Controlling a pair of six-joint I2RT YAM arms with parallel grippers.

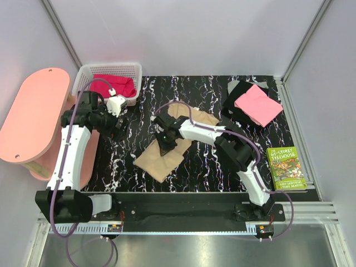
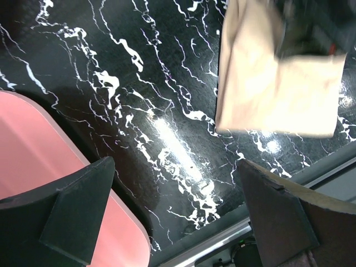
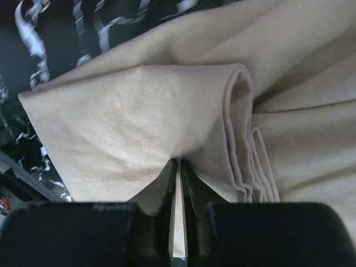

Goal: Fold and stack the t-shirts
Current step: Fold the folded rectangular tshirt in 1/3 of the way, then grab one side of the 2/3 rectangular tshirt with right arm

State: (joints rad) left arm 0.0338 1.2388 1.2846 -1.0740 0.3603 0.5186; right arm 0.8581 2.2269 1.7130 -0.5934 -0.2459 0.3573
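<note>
Fingers of right gripper clamp tan t-shirt layers to drag the fold; left gripper hangs wide, clear.

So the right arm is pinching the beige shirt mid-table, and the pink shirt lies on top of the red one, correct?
Not quite. The right gripper does pinch the beige shirt mid-table, but the pink shirt lies on top of a black shirt, not the red one. The red shirt sits apart in the white basket. The top external view shows this.
</note>
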